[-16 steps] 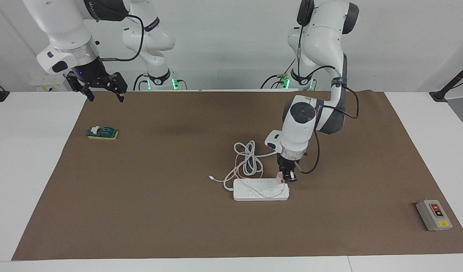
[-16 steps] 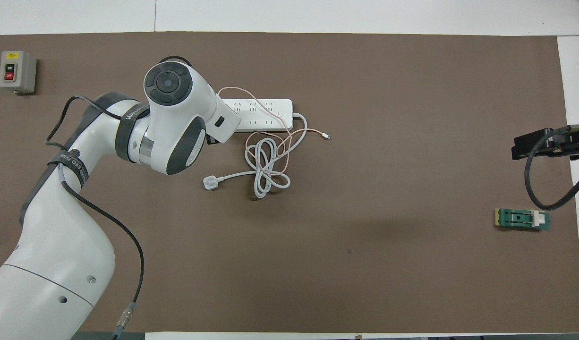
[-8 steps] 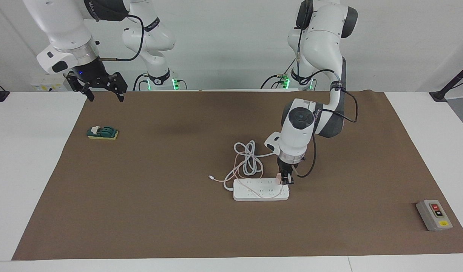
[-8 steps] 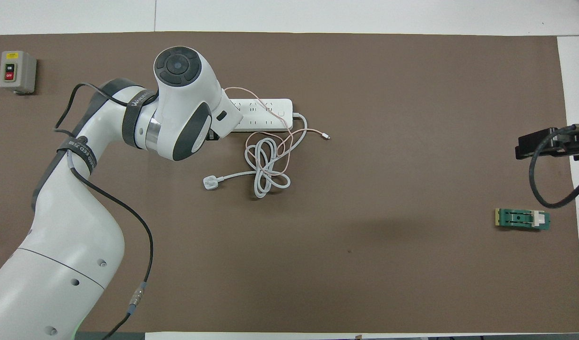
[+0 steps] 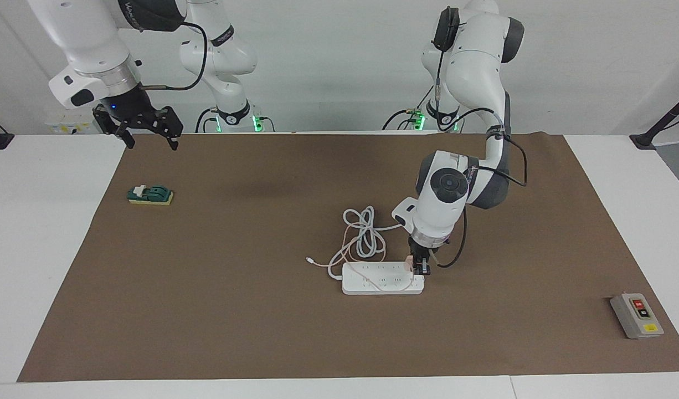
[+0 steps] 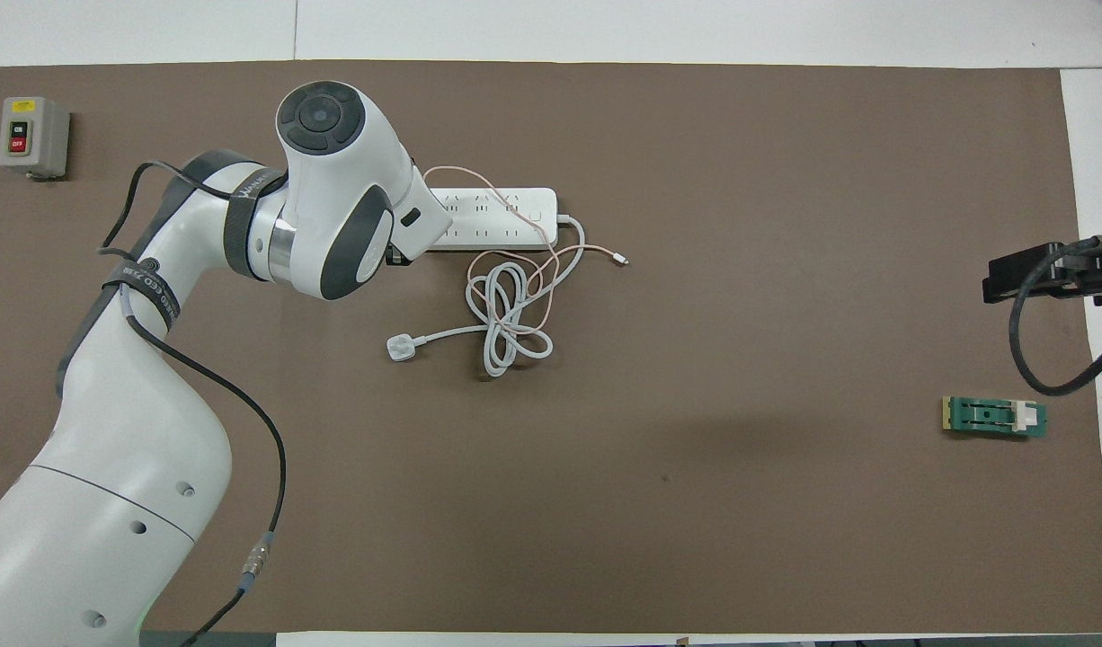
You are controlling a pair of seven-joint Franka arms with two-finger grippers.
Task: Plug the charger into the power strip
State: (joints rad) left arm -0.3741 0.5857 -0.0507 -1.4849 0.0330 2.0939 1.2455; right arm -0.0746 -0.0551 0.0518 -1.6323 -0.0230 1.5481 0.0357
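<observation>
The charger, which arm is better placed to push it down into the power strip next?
Left. The left gripper is shut on the charger at the power strip's end toward the left arm. The right gripper hangs open, waiting over the mat's right side, with no charger in it.

Both views are evenly and brightly lit from above, with no harsh glare. On the brown mat (image 5: 234, 310) a soft, diffuse shadow lies toward the right arm's end, and a faint one sits under the left arm (image 6: 155, 377). The white desk (image 5: 46, 249) edges look near overexposed. Focus is sharp across both views; straight edges show little bending.
</observation>
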